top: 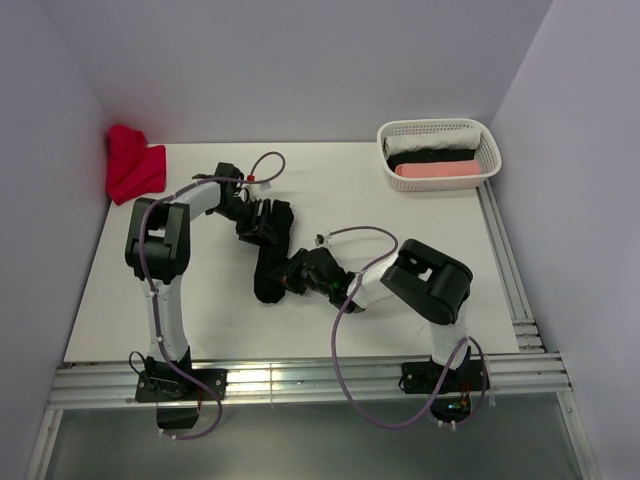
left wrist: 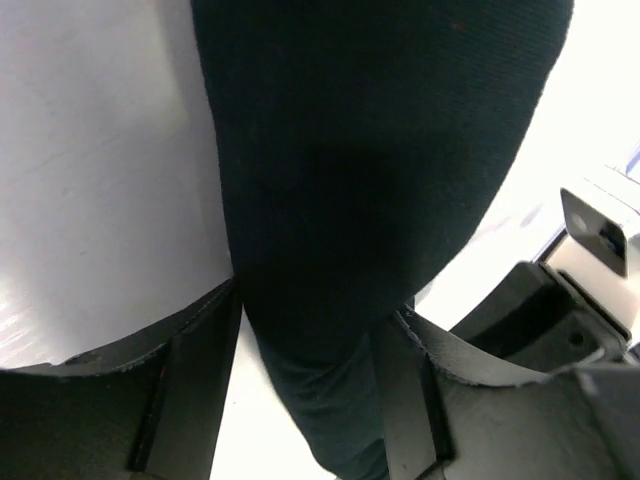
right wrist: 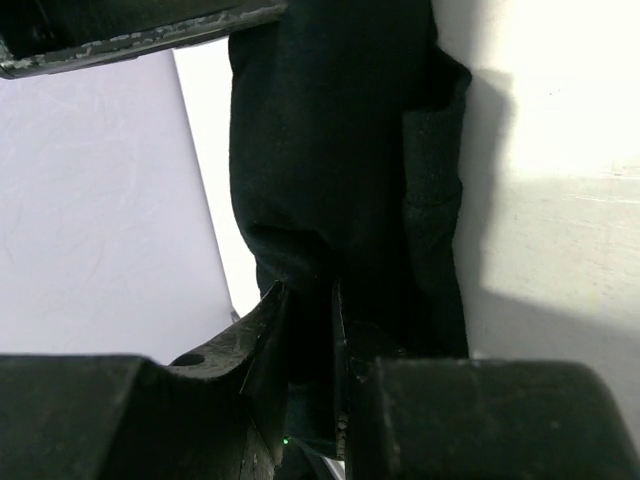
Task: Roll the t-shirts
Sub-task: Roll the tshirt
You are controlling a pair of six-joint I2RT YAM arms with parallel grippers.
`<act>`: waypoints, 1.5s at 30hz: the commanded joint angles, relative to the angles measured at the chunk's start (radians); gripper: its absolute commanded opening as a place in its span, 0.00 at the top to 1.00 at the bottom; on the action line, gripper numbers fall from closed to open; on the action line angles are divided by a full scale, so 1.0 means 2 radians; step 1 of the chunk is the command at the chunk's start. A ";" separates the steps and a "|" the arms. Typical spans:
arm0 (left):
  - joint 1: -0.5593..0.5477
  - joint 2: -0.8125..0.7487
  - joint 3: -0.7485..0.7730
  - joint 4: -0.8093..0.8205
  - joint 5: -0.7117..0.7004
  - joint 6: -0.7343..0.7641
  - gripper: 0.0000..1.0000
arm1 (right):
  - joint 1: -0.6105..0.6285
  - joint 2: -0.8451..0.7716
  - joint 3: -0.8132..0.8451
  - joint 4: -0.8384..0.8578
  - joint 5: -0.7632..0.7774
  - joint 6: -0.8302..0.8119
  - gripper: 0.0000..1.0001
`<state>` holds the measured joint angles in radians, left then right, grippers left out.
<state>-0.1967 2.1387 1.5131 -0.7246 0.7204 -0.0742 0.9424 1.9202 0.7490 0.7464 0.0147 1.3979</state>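
Note:
The black t-shirt (top: 268, 262) lies as a long, narrow bundle across the middle of the table. My left gripper (top: 254, 218) is at its far end. In the left wrist view the black cloth (left wrist: 370, 150) fills the gap between the fingers of that gripper (left wrist: 315, 300) and touches both. My right gripper (top: 300, 275) is at the near end. In the right wrist view its jaws (right wrist: 310, 295) stand nearly closed, pinching a fold of the black cloth (right wrist: 320, 130). A red t-shirt (top: 132, 160) lies bunched in the far left corner. No white label shows.
A white lattice basket (top: 437, 125) stands at the far right and holds rolled white, black and pink (top: 437, 170) tees. Walls close in the table at the left, back and right. A metal rail (top: 300, 380) runs along the near edge.

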 commanded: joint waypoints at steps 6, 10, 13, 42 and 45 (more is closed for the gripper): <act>-0.019 0.022 0.005 0.026 -0.129 -0.019 0.43 | 0.004 -0.063 0.018 -0.182 0.052 -0.061 0.47; -0.019 0.030 0.010 0.018 -0.130 -0.011 0.43 | 0.004 -0.098 0.041 -0.256 0.101 -0.086 0.39; -0.018 0.037 0.016 0.012 -0.127 -0.005 0.43 | 0.000 -0.108 0.057 -0.286 0.117 -0.098 0.35; -0.018 0.051 0.029 0.001 -0.127 -0.001 0.44 | -0.052 0.000 0.041 -0.121 0.043 -0.018 0.20; -0.018 0.051 0.028 0.001 -0.126 -0.001 0.44 | -0.052 0.009 0.052 -0.135 0.044 -0.013 0.22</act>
<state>-0.2352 2.1712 1.5814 -0.7807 0.6403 -0.1246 0.8322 1.8988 0.8280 0.5644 0.0864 1.3575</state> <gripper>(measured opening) 0.559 0.785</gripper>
